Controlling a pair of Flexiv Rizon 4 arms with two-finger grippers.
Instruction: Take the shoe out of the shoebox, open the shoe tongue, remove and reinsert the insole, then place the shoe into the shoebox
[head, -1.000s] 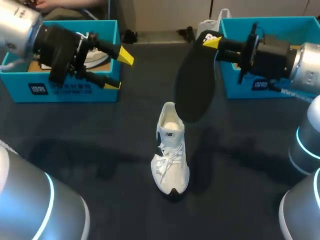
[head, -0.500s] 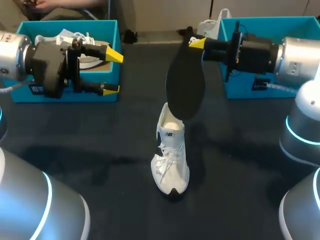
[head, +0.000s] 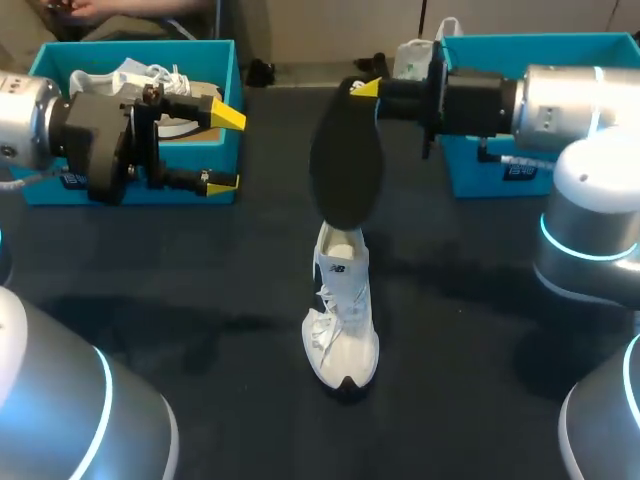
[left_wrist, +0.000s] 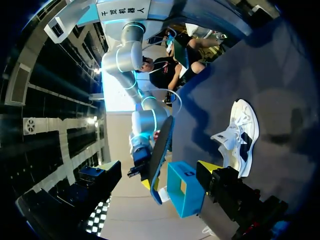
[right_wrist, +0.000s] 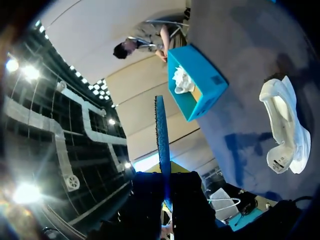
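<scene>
White lace-up sneaker (head: 342, 310) sits on our dark table (head: 200, 300); just above its heel we hang the flat black insole (head: 346, 170), our right gripper (head: 365, 88) clamped on its top end. Our left gripper (head: 228, 148) gapes wide by the blue cardboard shoebox (head: 120, 50)

The right gripper (head: 365, 87) has carried the insole (head: 345, 170) leftward to upper centre, over the shoe (head: 342, 320) heel; the left gripper (head: 226, 148) has retracted slightly left.

A white shoe (left_wrist: 240, 132) sits on the dark table (left_wrist: 280, 75); beyond it the right gripper (left_wrist: 149, 183) pinches a black insole (left_wrist: 162, 147) (edge-on), beside a blue shoebox (left_wrist: 184, 190).
</scene>
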